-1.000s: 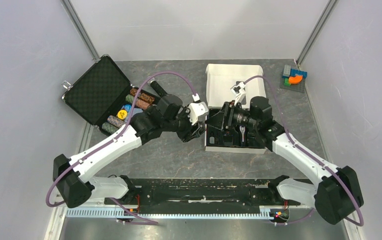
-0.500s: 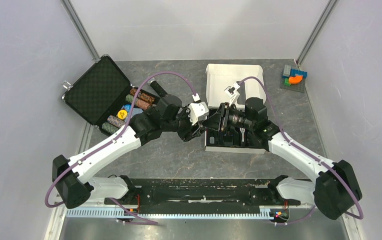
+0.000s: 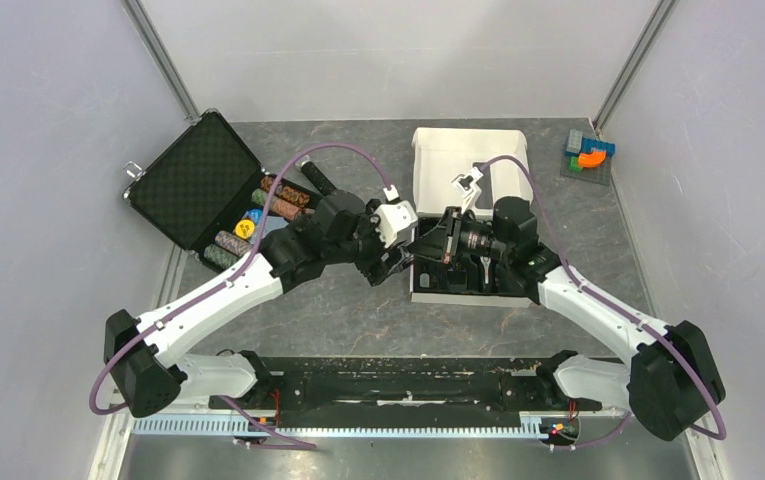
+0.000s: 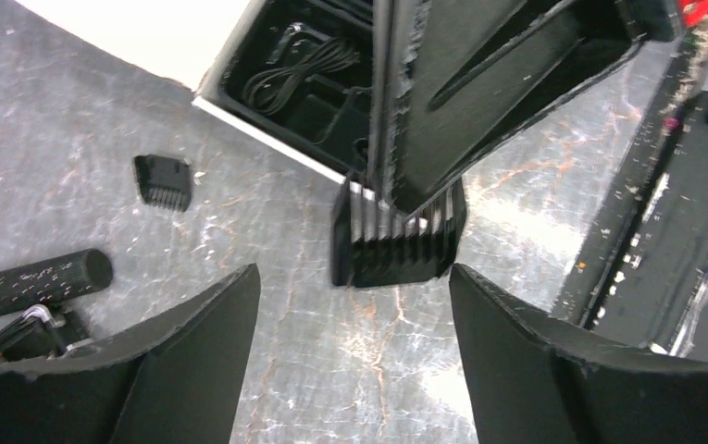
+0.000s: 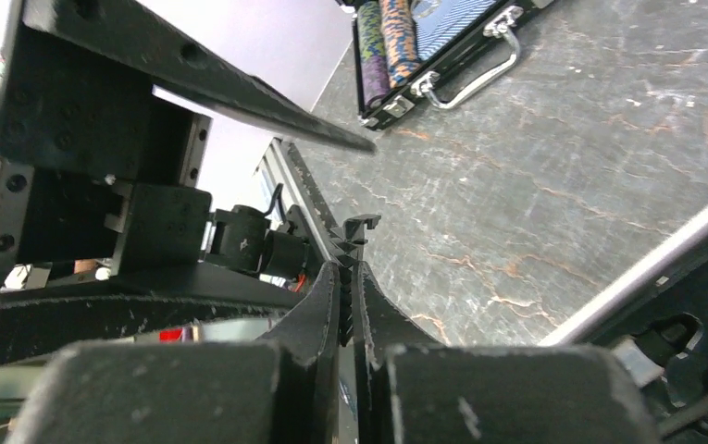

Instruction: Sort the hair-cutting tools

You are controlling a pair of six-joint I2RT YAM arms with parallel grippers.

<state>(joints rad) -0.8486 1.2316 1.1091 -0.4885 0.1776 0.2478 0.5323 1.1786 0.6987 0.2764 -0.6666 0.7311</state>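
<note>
Left wrist view: right gripper (image 4: 389, 196) clamps 1 comb attachment (image 4: 396, 250) at centre, left gripper (image 4: 354, 277) gapes wide; 2nd comb attachment (image 4: 162, 180), upper left, apparently awaits sorting.

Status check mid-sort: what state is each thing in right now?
Left fingers: open, empty.
Right fingers: shut on the ribbed black plastic comb attachment.
Small black comb attachment: loose on the grey table.
Black poker-chip case: open.
White cardboard box: lid open.
</note>
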